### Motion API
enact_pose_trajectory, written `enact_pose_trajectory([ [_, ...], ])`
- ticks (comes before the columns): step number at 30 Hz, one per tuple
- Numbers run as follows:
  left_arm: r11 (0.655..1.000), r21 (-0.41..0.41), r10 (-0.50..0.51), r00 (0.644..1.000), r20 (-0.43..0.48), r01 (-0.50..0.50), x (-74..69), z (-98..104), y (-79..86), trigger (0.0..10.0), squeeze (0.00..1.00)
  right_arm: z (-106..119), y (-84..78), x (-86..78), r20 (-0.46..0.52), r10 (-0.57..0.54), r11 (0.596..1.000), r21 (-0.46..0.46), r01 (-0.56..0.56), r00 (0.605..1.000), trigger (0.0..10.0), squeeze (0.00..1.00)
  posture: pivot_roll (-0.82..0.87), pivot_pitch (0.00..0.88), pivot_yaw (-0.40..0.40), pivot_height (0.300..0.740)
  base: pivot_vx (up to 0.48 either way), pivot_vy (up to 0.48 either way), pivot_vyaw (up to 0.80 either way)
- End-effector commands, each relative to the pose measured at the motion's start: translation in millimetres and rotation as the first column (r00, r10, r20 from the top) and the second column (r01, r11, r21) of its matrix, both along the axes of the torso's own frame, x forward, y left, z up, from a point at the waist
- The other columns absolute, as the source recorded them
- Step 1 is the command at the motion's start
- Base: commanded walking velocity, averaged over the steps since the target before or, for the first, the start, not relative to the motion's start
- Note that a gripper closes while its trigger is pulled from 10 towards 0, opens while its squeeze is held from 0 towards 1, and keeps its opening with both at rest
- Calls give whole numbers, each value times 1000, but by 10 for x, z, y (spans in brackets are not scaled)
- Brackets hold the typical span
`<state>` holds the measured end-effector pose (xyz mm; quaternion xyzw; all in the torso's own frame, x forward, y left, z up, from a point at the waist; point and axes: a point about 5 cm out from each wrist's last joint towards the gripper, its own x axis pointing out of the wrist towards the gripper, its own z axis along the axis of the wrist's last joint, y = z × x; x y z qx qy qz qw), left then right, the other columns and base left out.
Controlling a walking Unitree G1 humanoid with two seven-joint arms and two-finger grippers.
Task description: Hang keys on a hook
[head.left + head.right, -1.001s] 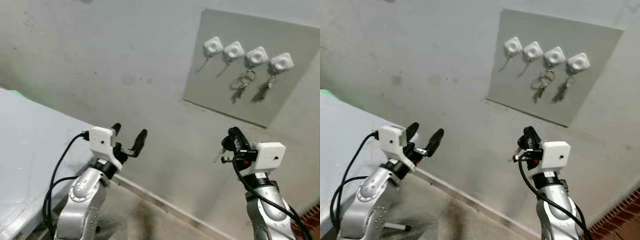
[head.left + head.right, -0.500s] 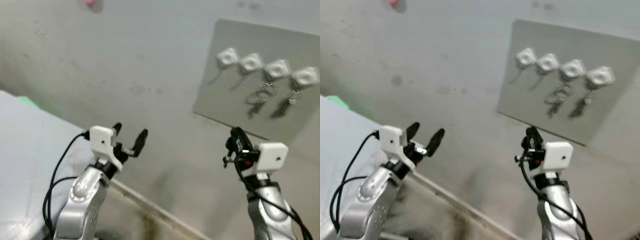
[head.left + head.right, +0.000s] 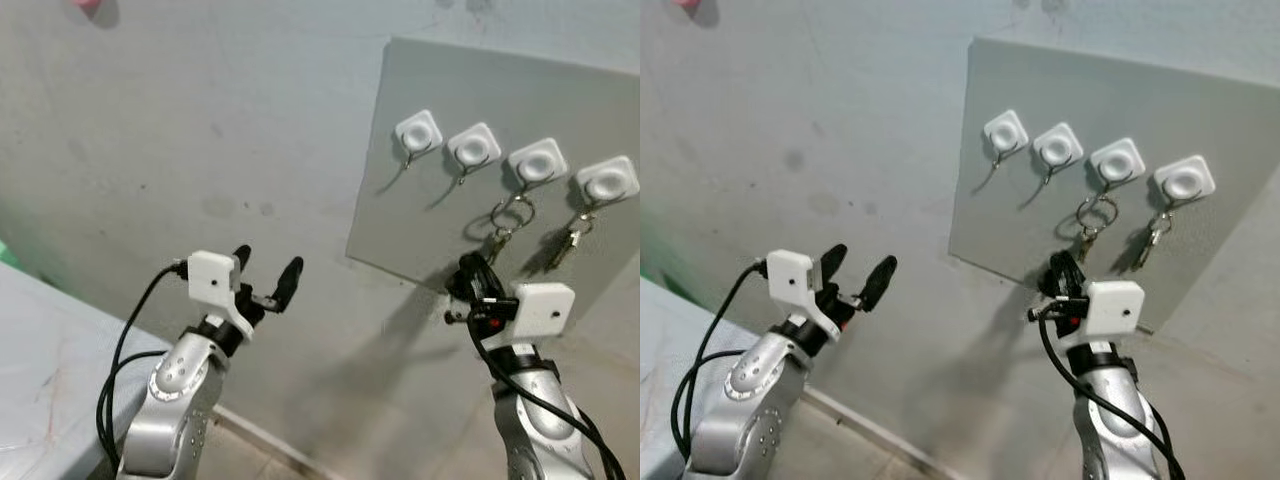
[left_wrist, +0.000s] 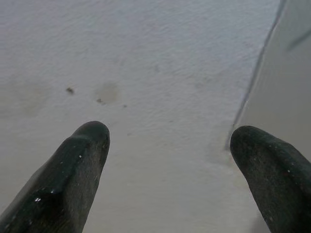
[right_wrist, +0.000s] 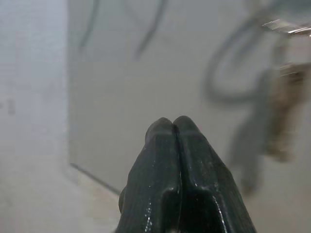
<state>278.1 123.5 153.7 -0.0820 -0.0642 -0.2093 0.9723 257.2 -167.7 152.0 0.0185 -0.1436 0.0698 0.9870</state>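
On the grey wall (image 3: 200, 120) ahead, a flat grey panel (image 3: 400, 220) is mounted, and four white hooks are fixed across its upper part in a slightly descending row. The first hook (image 3: 417, 132) and the second hook (image 3: 473, 148) are seen bare, with thin wire prongs below them. From the third hook (image 3: 537, 161) a ring with keys (image 3: 507, 225) is hung. From the fourth hook (image 3: 607, 182) a second set of keys (image 3: 572, 235) is hung, so both key sets are already on the panel, side by side.

The right gripper (image 3: 468, 268) is raised in front of the panel's lower part, under the ring with keys and close to the wall. Its fingers (image 5: 175, 160) are pressed together, tip to tip. Whether anything is pinched between them cannot be told, as only a small silvery bit is seen at the gripper's base. In the right wrist view the hanging keys are blurred, beyond the fingertips.

The left gripper (image 3: 268, 262) is held up well apart from the panel, facing bare wall, with its fingers (image 4: 77, 165) spread wide and nothing between them. The panel's edge is caught beside one finger in the left wrist view. A pale tabletop (image 3: 40, 350) is seen at the robot's lower left.
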Motion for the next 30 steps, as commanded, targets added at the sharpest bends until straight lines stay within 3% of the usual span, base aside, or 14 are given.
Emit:
enact_pose_trajectory([
  [1,1000,18,-21,999,39,21,-14,70,-45,10000,0,33,-4,7,11,8,1000,0,-8,1000,10000,0,15,0,-65,740,0,0,0],
  [17,972,47,-235,966,105,231,-126,226,-446,10000,0,309,106,37,119,81,997,0,-81,990,10000,0,1,0,-60,740,0,0,0],
  [30,954,80,-298,944,140,289,-155,325,-525,10000,0,481,-10,-48,210,-1,1000,22,-4,978,10000,0,-23,0,-37,740,0,0,0],
])
